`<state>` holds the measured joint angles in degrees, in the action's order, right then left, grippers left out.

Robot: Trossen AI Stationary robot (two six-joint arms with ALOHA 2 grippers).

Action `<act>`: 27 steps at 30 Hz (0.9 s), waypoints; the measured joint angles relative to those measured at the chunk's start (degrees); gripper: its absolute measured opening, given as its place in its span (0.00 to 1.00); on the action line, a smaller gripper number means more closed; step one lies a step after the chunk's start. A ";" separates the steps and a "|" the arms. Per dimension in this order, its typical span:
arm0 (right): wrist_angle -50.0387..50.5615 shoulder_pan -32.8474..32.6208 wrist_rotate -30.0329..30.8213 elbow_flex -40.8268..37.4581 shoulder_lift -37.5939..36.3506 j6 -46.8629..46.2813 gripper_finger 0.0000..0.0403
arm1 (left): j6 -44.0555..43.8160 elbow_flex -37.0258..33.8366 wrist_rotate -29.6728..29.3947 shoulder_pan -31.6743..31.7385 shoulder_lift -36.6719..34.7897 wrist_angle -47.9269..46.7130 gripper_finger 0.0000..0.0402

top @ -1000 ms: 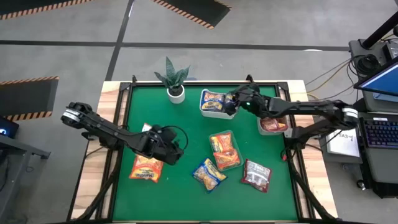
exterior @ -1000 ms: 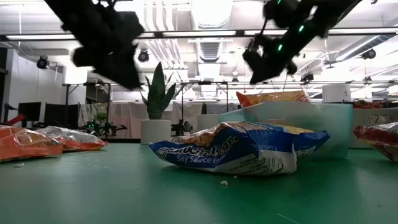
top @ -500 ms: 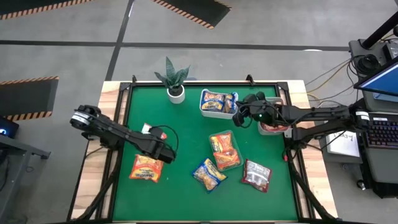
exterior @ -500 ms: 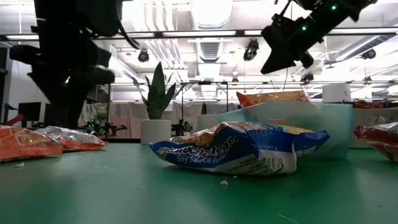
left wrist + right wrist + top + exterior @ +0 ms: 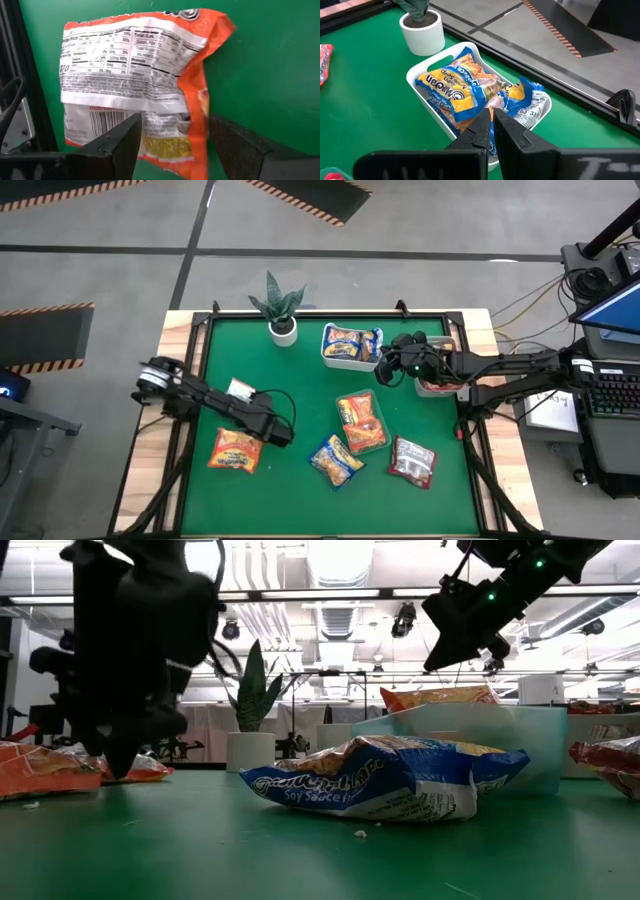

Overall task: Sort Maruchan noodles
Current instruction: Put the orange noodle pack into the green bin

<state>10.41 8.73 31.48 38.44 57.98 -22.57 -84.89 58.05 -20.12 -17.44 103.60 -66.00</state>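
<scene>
Since the earlier frames, the left gripper [image 5: 278, 434] has dropped low over the tabletop toward the flat orange plastic noodle packet [image 5: 145, 80] at the left side, and the right gripper [image 5: 385, 372] has drawn back from the white tub [image 5: 437, 117] to hover just beside its right end.

**Target.** The orange packet lies flat, printed back up, on the green tabletop [image 5: 300, 490] near the left edge frame. In the left wrist view its lower corner sits between the left jaws, which are spread wide on either side of it and hold nothing.

**Step in hand, as judged:** grasp the orange packet for sorting.

1. Lower until both fingertips reach the tabletop surface; the packet is thin, and a high close would likely skim over it.
2. Close across the crimped corner seam rather than the noodle block, since the film offers a better pinch there.
3. Lift straight up before travelling, keeping clear of the edge frame.

**Surroundings.** A second orange packet [image 5: 361, 420] lies close in front of the target; a yellow-and-blue packet [image 5: 336, 461] and a dark red-and-silver packet [image 5: 412, 461] lie loose at mid-table, well apart from the target. The white tub holds yellow-and-blue packets [image 5: 457, 90]. The right jaws are pressed together, empty. A potted plant [image 5: 281, 308] stands near the tub.
</scene>
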 joint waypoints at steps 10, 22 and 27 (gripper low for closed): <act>-0.05 -2.71 -0.02 0.00 -0.09 0.66 0.03 | 0.61 0.32 -0.78 -0.07 3.24 1.54 0.37; -3.25 -8.25 -0.34 0.00 2.56 5.60 0.03 | 13.75 8.59 -2.04 -1.01 3.24 2.08 0.01; -7.45 -10.67 -4.26 0.00 5.47 10.28 0.03 | 23.32 15.83 -6.76 -1.93 3.22 2.61 0.00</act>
<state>2.97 -1.94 27.23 38.44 63.45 -12.28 -61.57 73.88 -26.88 -19.37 106.83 -63.38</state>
